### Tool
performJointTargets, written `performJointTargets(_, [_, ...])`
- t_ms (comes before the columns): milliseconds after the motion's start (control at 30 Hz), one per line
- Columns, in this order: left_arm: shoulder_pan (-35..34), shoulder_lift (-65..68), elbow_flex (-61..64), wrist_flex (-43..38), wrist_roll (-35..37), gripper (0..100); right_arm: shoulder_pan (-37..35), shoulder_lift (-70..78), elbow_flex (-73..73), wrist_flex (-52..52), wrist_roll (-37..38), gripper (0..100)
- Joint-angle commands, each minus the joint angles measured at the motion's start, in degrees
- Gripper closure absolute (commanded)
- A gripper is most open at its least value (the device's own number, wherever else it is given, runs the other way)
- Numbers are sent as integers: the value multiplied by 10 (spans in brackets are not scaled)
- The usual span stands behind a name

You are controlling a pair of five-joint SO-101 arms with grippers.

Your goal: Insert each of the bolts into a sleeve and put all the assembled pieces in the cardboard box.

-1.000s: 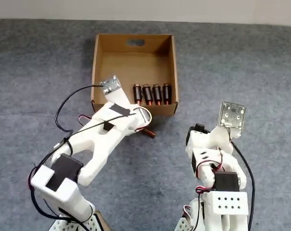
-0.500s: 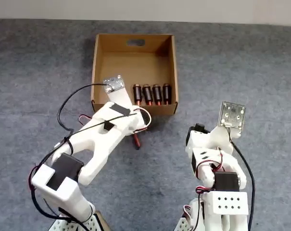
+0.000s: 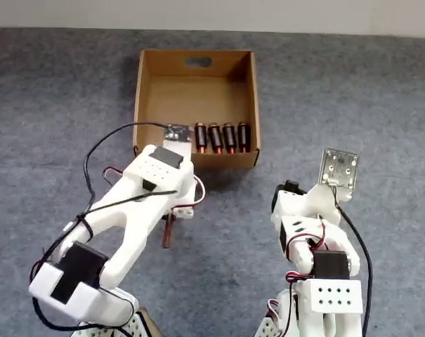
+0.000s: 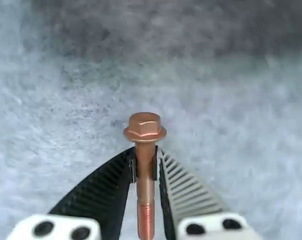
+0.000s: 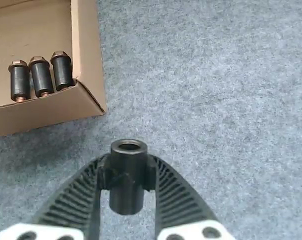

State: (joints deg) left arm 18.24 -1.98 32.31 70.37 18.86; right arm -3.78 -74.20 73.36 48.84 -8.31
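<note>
My left gripper (image 4: 146, 159) is shut on the shank of a copper bolt (image 4: 145, 131), its hex head pointing away over the grey carpet. In the high view that bolt (image 3: 168, 230) hangs under the left arm, a short way in front of the cardboard box (image 3: 143, 84). My right gripper (image 5: 127, 169) is shut on a black sleeve (image 5: 127, 176), open bore facing outward, to the right of the box's front corner. Several assembled pieces (image 3: 222, 137) lie in a row inside the box against its front wall; three of them (image 5: 41, 76) appear in the right wrist view.
Grey carpet covers the table. The box's front wall (image 5: 51, 112) lies close ahead of the right gripper. Between the two arms is open carpet (image 3: 233, 232). The right arm's base (image 3: 324, 295) sits at the near edge.
The left arm has pulled back from the box's front wall toward the near side, turning the bolt from pointing right to pointing toward the table's front. The right arm has not moved.
</note>
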Motion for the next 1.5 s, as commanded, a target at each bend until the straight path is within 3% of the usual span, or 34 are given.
performJointTargets(0, [-17,-29,14,11,-90,989,3,-8,-5,-11,-5,992])
performJointTargets(200, [-34,-29,24,9,-65,989,3,-8,-5,-10,-5,992])
performJointTargets(467, [-63,-29,95,-134,-66,984,3,-8,-5,-8,-5,992])
performJointTargets(733, [-64,-32,124,-171,-62,808,3,-9,-5,-8,-5,992])
performJointTargets(1167, [-61,-29,102,-173,-62,811,3,-9,-5,-8,-5,992])
performJointTargets(1333, [-50,-29,102,-173,-62,991,3,-9,-5,-8,-5,992])
performJointTargets(1467, [-51,-29,99,-185,-63,961,3,-10,-5,-8,-5,992])
